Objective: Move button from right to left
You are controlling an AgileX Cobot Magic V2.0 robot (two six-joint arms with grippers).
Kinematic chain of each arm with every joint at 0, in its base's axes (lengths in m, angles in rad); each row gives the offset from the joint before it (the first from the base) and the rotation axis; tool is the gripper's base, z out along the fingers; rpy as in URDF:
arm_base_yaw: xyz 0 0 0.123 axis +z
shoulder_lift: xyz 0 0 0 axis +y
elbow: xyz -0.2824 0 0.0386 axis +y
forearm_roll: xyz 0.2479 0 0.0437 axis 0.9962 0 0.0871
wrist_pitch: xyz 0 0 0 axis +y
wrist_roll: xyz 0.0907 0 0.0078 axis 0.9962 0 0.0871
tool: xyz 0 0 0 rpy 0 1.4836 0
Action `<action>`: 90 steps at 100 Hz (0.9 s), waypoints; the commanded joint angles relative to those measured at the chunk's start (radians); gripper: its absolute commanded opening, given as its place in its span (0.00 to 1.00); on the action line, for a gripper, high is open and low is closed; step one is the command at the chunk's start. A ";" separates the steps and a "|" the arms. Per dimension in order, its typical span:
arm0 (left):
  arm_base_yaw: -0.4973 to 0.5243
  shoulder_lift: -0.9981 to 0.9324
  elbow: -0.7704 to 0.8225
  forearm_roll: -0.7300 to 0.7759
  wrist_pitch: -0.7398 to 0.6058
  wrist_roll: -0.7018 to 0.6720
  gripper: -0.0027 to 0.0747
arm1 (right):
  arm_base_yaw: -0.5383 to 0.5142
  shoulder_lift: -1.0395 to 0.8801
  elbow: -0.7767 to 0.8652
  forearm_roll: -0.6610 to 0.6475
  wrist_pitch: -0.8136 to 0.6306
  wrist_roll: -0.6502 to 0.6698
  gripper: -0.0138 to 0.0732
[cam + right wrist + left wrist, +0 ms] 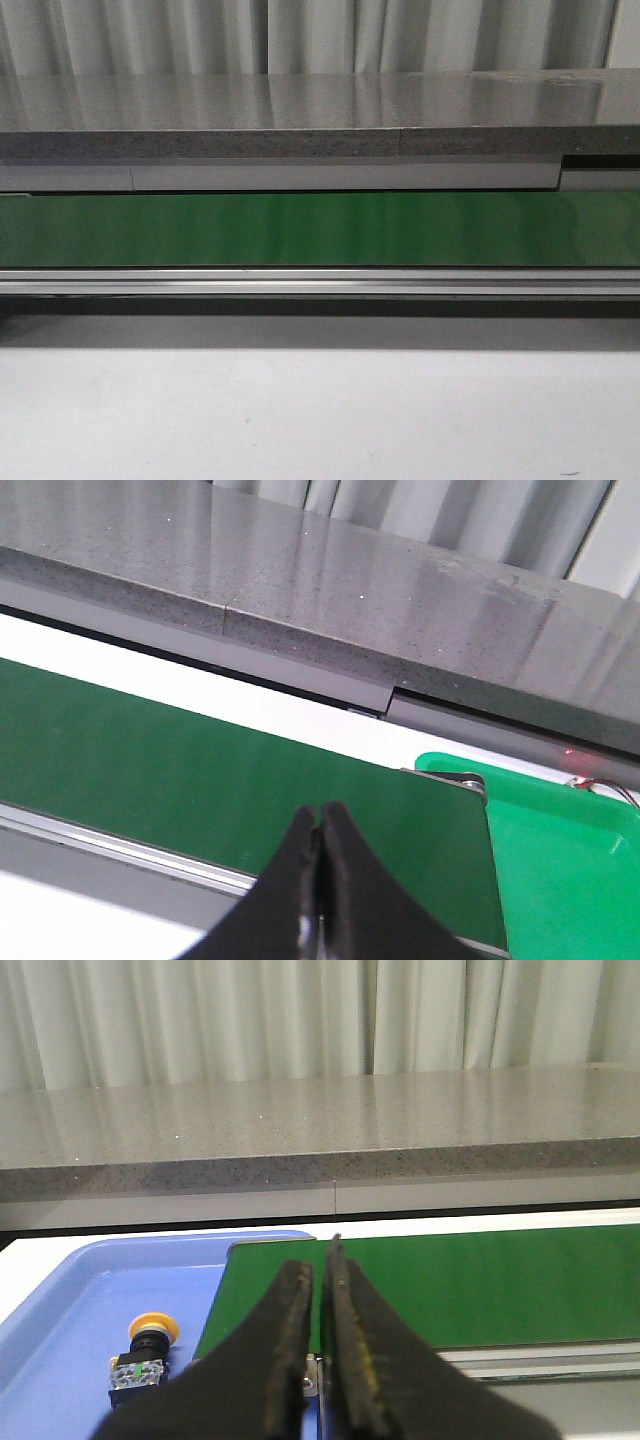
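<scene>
The button point(143, 1352), with its orange-yellow cap and dark body, lies in the blue tray point(70, 1290) at the left end of the green belt point(470, 1285), seen in the left wrist view. My left gripper point(320, 1260) is shut and empty, above the belt's left end and to the right of the button. My right gripper point(320, 820) is shut and empty over the belt point(200, 770) near its right end. Neither gripper nor the button shows in the front view.
A green tray point(560, 850) sits at the belt's right end. A grey stone ledge point(300, 115) runs behind the belt point(320, 228). A metal rail point(320, 282) edges the belt's front, with the white tabletop point(320, 420) before it.
</scene>
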 commanded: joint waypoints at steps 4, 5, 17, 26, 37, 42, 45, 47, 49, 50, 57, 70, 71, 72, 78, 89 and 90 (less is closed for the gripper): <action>-0.010 -0.037 0.041 -0.009 -0.085 -0.010 0.04 | 0.002 0.005 -0.026 0.016 -0.075 -0.008 0.08; -0.010 -0.037 0.041 -0.009 -0.085 -0.010 0.04 | 0.002 0.005 -0.026 0.016 -0.075 -0.008 0.08; -0.010 -0.037 0.041 -0.009 -0.085 -0.010 0.04 | 0.002 0.005 -0.017 0.014 -0.078 -0.008 0.08; -0.010 -0.037 0.041 -0.009 -0.085 -0.010 0.04 | 0.003 0.005 -0.016 -0.007 -0.079 0.002 0.08; -0.010 -0.037 0.041 -0.009 -0.085 -0.010 0.04 | 0.016 -0.009 -0.016 -0.130 -0.079 0.138 0.08; -0.010 -0.037 0.041 -0.009 -0.085 -0.010 0.04 | 0.031 -0.019 -0.013 -0.219 -0.084 0.235 0.08; -0.010 -0.037 0.041 -0.009 -0.085 -0.010 0.04 | 0.042 -0.026 -0.007 -0.268 -0.093 0.293 0.08; -0.010 -0.037 0.041 -0.009 -0.085 -0.010 0.04 | 0.049 -0.030 -0.001 -0.302 -0.103 0.335 0.08; -0.010 -0.037 0.041 -0.009 -0.085 -0.010 0.04 | 0.054 -0.034 0.004 -0.332 -0.113 0.375 0.08; -0.010 -0.037 0.041 -0.009 -0.085 -0.010 0.04 | 0.058 -0.038 0.008 -0.350 -0.121 0.388 0.08; -0.010 -0.037 0.041 -0.009 -0.085 -0.010 0.04 | 0.077 -0.058 0.037 -0.423 -0.155 0.495 0.08; -0.010 -0.037 0.041 -0.009 -0.085 -0.010 0.04 | 0.089 -0.104 0.106 -0.455 -0.209 0.557 0.08; -0.010 -0.037 0.041 -0.009 -0.085 -0.010 0.04 | 0.089 -0.109 0.113 -0.455 -0.213 0.557 0.08; -0.010 -0.037 0.041 -0.009 -0.085 -0.010 0.04 | 0.089 -0.112 0.117 -0.455 -0.215 0.557 0.08; -0.010 -0.037 0.041 -0.009 -0.085 -0.010 0.04 | 0.089 -0.135 0.152 -0.455 -0.231 0.557 0.08; -0.010 -0.037 0.041 -0.009 -0.085 -0.010 0.04 | 0.089 -0.175 0.213 -0.454 -0.256 0.557 0.08; -0.010 -0.037 0.041 -0.009 -0.085 -0.010 0.04 | 0.089 -0.181 0.221 -0.454 -0.259 0.557 0.08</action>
